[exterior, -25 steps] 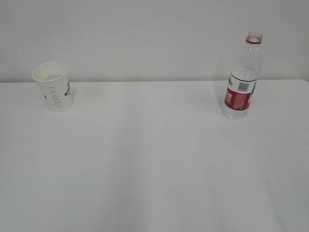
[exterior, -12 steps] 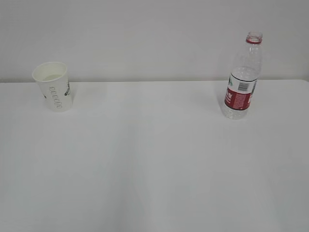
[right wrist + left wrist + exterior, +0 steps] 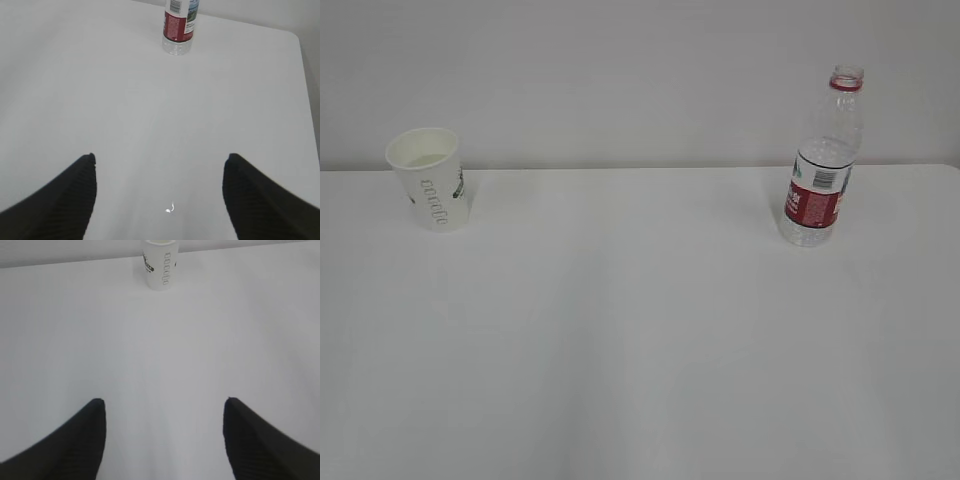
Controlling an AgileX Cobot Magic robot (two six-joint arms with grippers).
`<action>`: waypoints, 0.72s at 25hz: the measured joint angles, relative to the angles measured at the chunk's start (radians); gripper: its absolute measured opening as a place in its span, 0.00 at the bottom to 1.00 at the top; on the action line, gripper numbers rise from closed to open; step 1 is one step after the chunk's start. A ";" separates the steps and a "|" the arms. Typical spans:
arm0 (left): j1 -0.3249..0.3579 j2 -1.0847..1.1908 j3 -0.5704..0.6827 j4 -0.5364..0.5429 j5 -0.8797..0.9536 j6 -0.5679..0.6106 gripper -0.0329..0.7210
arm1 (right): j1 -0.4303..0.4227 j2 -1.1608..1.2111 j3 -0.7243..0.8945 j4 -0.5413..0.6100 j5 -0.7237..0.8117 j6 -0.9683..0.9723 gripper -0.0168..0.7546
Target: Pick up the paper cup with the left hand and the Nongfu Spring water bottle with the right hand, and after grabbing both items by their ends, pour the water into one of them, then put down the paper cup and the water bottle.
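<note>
The paper cup (image 3: 428, 178) is standing upright near the far left edge of the white table (image 3: 640, 330), its mouth open to the top and its printed side facing the camera. The Nongfu Spring water bottle (image 3: 824, 160) is standing upright and uncapped at the far right, well apart from the cup. Neither arm is showing in the exterior view. In the left wrist view, the left hand (image 3: 165, 405) is hovering over bare table with its fingers spread wide and gripping nothing, the cup sitting well ahead of it. The right hand (image 3: 159, 160) is likewise gaping and empty, with the bottle standing far in front of it
</note>
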 joint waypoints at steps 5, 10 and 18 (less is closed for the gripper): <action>0.000 0.000 0.000 -0.001 -0.007 0.000 0.72 | 0.000 0.000 0.000 0.000 0.000 0.000 0.79; 0.000 0.000 0.000 -0.001 -0.007 0.000 0.71 | 0.000 0.000 0.000 0.000 0.000 0.000 0.79; 0.000 0.000 0.000 -0.002 -0.007 0.000 0.71 | 0.000 0.000 0.000 0.000 0.000 0.000 0.79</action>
